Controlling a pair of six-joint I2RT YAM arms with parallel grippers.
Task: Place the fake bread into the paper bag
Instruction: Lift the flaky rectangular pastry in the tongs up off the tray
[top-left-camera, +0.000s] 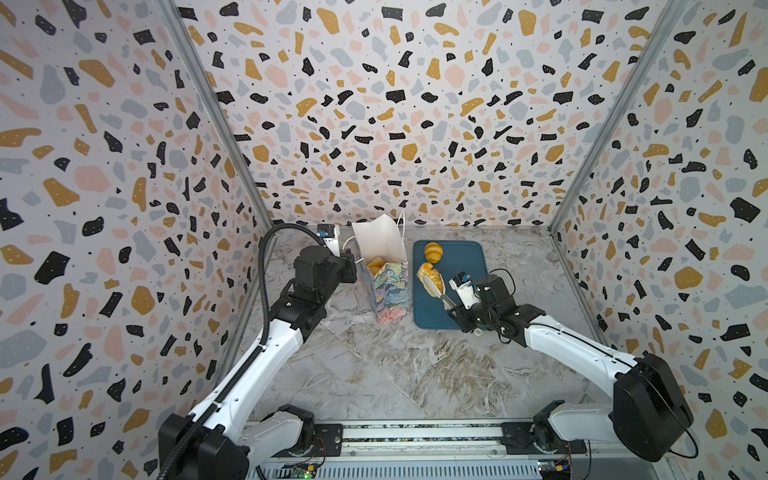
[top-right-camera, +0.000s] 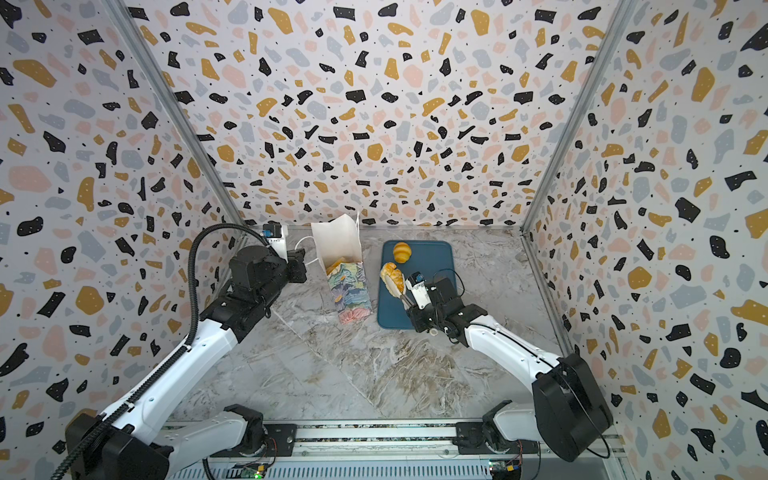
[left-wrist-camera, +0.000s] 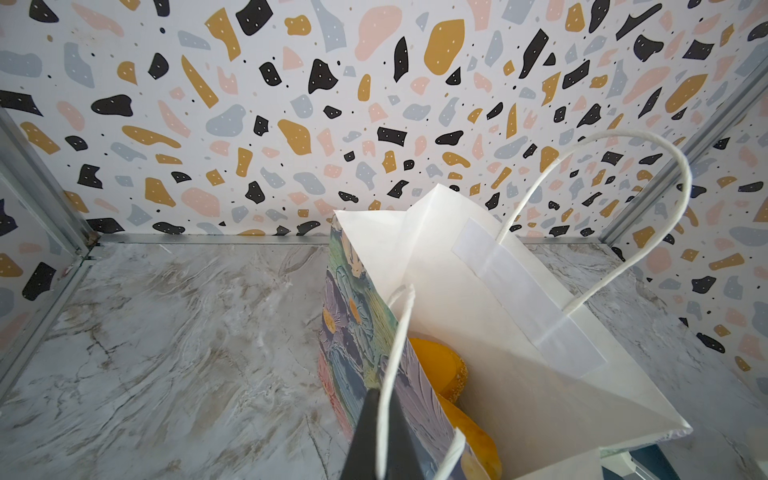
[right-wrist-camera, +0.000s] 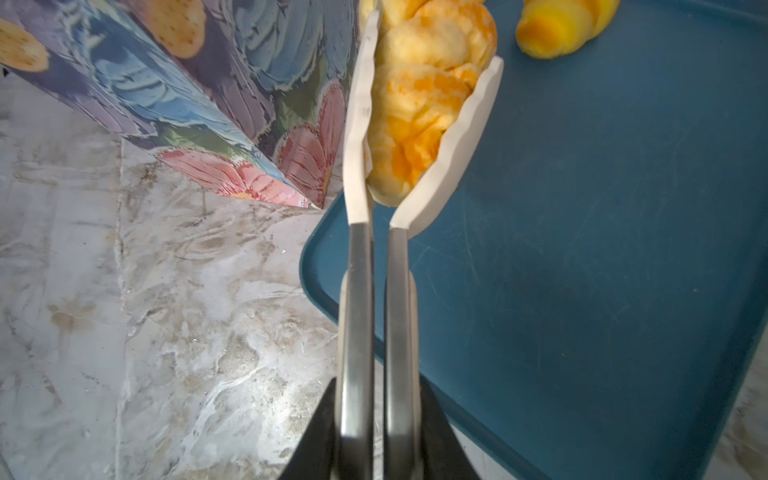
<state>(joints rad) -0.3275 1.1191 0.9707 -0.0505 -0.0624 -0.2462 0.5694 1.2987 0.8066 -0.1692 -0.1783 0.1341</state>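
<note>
The floral paper bag stands open, white inside, with golden fake bread lying in it. My left gripper is shut on the bag's near white cord handle. My right gripper is shut on steel tongs with white tips. The tongs clamp a ridged fake bread roll just over the dark-blue tray's left edge, beside the bag. Another ridged roll lies at the tray's far end.
The dark-blue tray lies flat right of the bag on the marble tabletop. Terrazzo-patterned walls close in the back and both sides. The bag's far handle arches above its rim.
</note>
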